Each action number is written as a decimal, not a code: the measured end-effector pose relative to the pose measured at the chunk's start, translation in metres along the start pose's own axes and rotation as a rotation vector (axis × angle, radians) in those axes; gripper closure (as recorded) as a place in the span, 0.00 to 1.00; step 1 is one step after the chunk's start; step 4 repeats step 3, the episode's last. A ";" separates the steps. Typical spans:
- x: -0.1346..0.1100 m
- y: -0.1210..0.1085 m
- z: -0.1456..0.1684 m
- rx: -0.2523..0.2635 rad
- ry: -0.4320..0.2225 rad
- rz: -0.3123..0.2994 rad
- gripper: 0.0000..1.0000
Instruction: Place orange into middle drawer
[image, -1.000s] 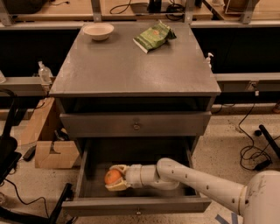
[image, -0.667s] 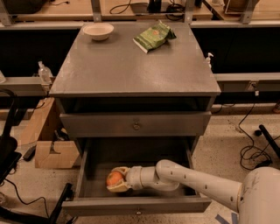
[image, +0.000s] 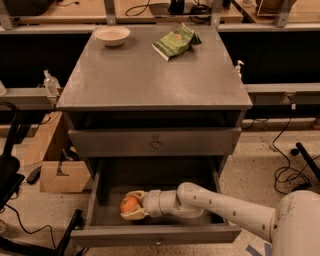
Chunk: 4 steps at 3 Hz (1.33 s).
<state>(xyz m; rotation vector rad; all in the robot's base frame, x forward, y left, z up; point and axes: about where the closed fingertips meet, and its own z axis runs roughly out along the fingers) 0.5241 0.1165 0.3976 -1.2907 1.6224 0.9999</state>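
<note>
The orange (image: 128, 204) is a round bright fruit down inside the open middle drawer (image: 155, 234), at its front left. The drawer is the grey cabinet's lowest one, pulled out, with a small knob on its front panel. My gripper (image: 131, 205) reaches in from the right on a white arm, and its pale fingers wrap around the orange above and below. The orange sits low, at or near the drawer floor.
The closed knobbed drawer front (image: 156, 143) is just above. On the cabinet top (image: 150, 80) stand a white bowl (image: 112, 35) and a green snack bag (image: 175, 41). A cardboard box (image: 64, 176) sits on the floor at left; cables lie at right.
The gripper and orange have stayed at nearly the same spot in the drawer, settling very slightly lower and left.
</note>
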 end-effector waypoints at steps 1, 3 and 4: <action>0.000 0.001 0.001 -0.003 -0.001 0.000 0.23; -0.001 0.003 0.003 -0.007 -0.002 0.000 0.00; -0.001 0.003 0.003 -0.007 -0.002 0.000 0.00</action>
